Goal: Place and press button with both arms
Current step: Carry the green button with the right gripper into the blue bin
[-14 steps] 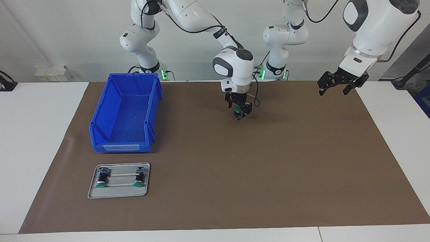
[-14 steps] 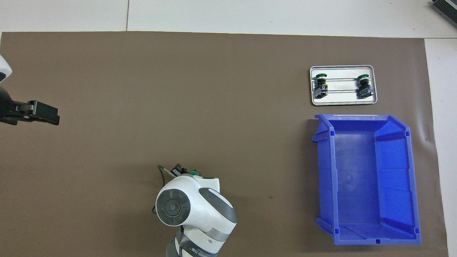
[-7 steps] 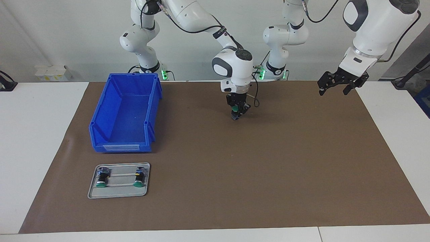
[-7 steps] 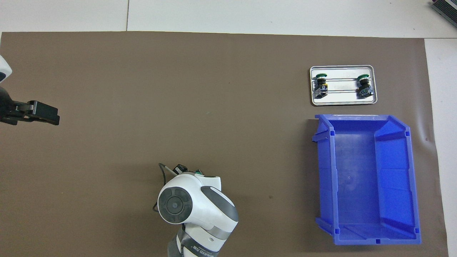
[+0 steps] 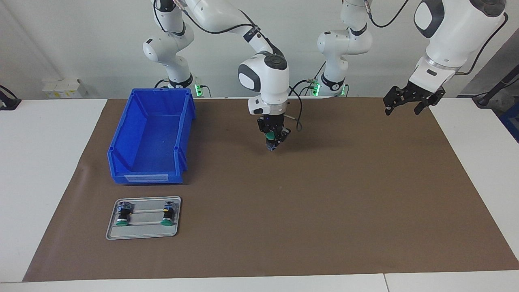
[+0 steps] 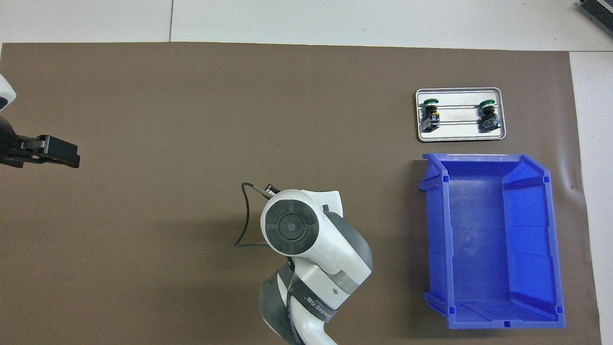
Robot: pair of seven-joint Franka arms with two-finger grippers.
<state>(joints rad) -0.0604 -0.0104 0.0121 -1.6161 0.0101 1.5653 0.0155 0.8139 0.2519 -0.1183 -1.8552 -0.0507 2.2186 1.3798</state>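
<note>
A green-capped button [image 5: 270, 142] hangs just above the brown mat, near its middle, with my right gripper [image 5: 272, 145] shut on it. In the overhead view the right arm's white wrist [image 6: 290, 228] covers both the gripper and that button. My left gripper [image 5: 404, 108] waits open and empty in the air over the mat's edge at the left arm's end of the table; its black fingers [image 6: 60, 152] show at the border of the overhead view.
A blue bin [image 5: 121, 134] [image 6: 436, 230] stands empty toward the right arm's end. Farther from the robots than the bin lies a grey tray [image 5: 142, 234] [image 6: 459, 138] with two more buttons [image 5: 121, 215] [image 5: 167, 214] on their sides.
My right gripper has shut on the button and carried it a little toward the bin's end of the table. The left arm has not moved.
</note>
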